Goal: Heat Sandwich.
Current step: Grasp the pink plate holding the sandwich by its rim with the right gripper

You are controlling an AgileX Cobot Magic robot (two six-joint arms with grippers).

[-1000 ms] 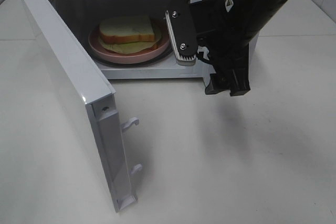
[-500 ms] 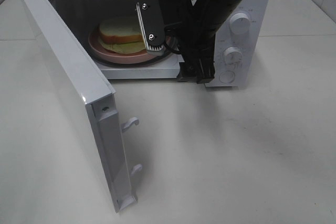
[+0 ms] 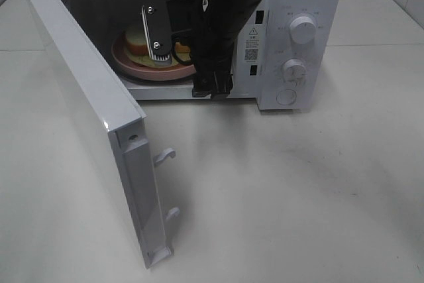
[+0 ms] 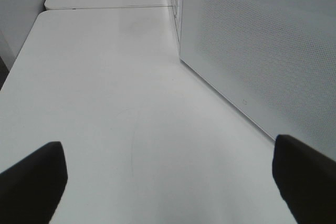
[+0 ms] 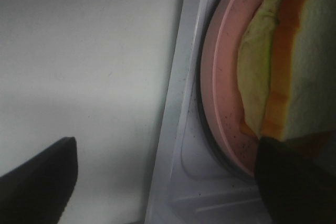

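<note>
From the high camera, the right fingers [image 3: 154, 28] have swung from the microwave's [image 3: 298, 4] control side across its opening and now hang in front of the sandwich [image 3: 134, 39], which sits on the pink plate [image 3: 132, 64] inside. That reads as a check or nudge before the door [image 3: 86, 97] gets shut. The tabletop [image 3: 298, 197] is plain white.

The left wrist view shows the left fingers [image 4: 31, 182] spread wide and empty over the tabletop.

The right wrist view shows the right fingers spread wide, holding nothing, just short of the sandwich.
</note>
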